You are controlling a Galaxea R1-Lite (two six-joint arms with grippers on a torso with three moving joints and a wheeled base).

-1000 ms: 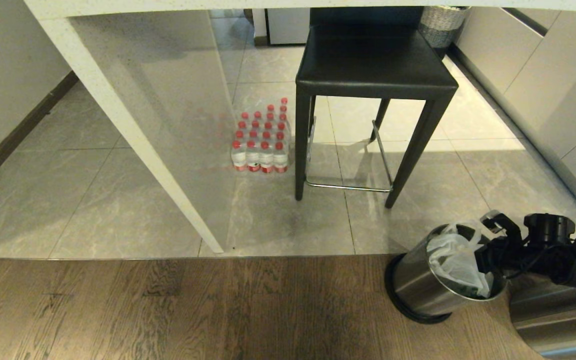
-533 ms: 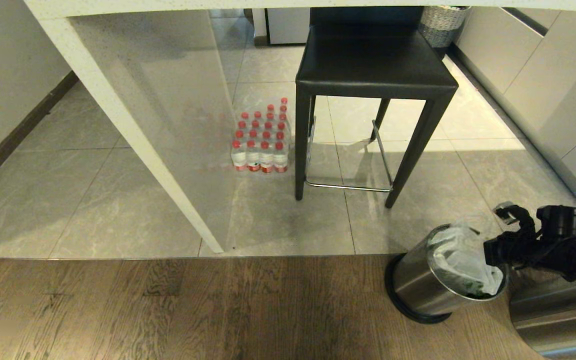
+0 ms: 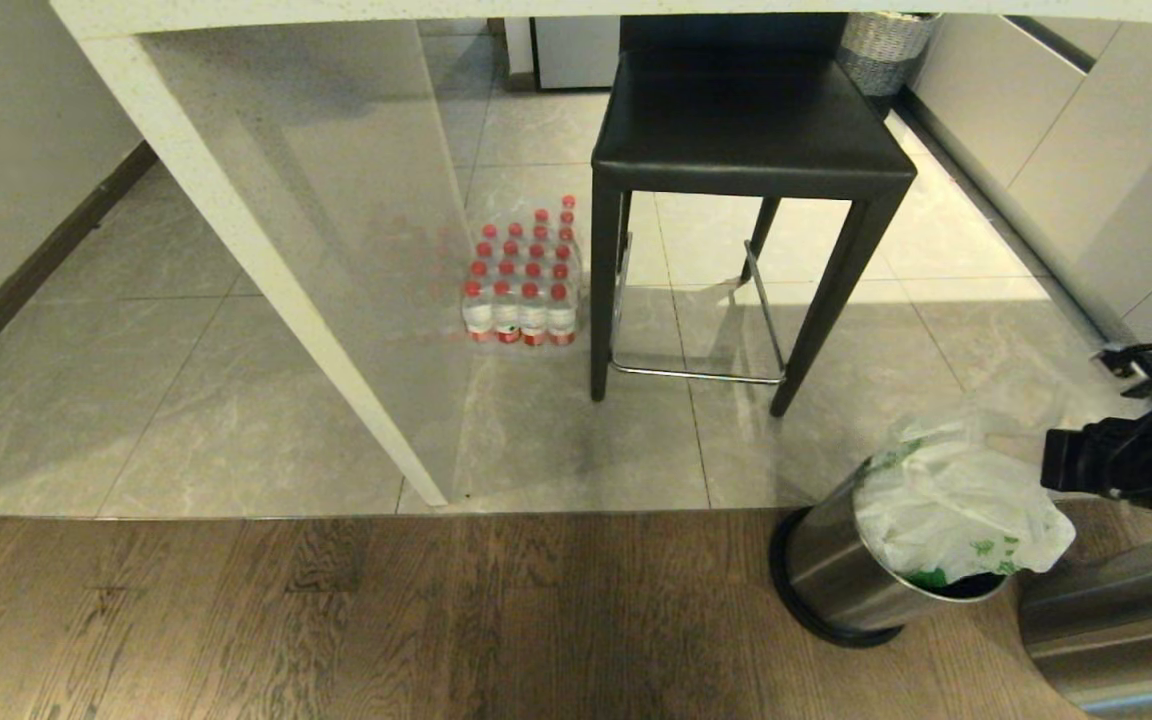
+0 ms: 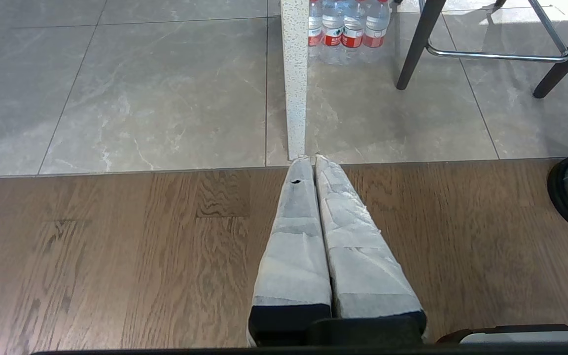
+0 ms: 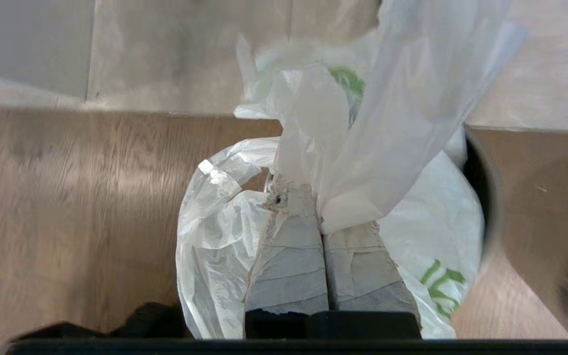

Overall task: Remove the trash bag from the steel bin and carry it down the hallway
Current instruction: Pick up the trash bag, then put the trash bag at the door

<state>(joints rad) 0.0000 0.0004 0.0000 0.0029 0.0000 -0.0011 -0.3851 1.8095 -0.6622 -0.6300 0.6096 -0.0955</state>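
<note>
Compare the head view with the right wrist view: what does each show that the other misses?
Only the head view shows the black stool, the pack of water bottles, the woven basket and the counter leg. Only the right wrist view shows the right gripper shut on the trash bag. Both show the bag bulging from the steel bin on the wood floor.

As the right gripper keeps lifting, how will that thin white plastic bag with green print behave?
Probably floppy: the thin white plastic bag with green print bulges and creases above the shiny steel bin. Likely light, since its film stretches up loosely from the shut right gripper. The pinched film looks slick and may slip or tear.
</note>
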